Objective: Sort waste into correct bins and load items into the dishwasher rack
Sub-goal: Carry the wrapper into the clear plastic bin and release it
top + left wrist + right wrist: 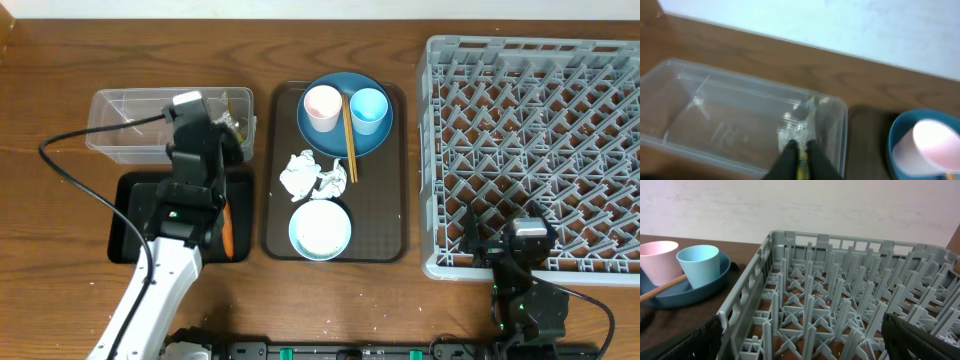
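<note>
Wrapper scrap (802, 131): crumpled, pale with a yellow streak, in the right end of the clear tub (670, 66), within its walls. Long axis runs straight ahead from the fingertips.

Left gripper (801, 146): jaws nearly together, holding nothing. Judgement: opening here should drop it in the tub.

Crumpled paper (308, 175): on the brown serving tray (390, 200), between dark-blue plate (318, 138) and light-blue bowl (320, 230); left arm is nearer.

Right gripper (802, 341): jaws wide, holding nothing, at the near edge of the dishwasher rack (790, 234), well apart from the waste.
</note>
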Robot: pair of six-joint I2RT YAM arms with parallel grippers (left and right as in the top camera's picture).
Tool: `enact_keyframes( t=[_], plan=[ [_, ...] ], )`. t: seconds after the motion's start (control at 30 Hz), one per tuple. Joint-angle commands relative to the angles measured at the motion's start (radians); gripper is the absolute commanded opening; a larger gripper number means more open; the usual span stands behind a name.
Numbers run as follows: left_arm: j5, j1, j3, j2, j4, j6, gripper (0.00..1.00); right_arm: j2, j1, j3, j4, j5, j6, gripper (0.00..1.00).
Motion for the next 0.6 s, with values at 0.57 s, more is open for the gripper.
enact_keyframes(
  t=[0.57],
  plan=[
    [0.153,0.000,0.013,0.075,-0.184,-0.131,0.06,-0.002,0.018,-0.002,-0.004,0.003,-0.002,0.99]
  ],
)
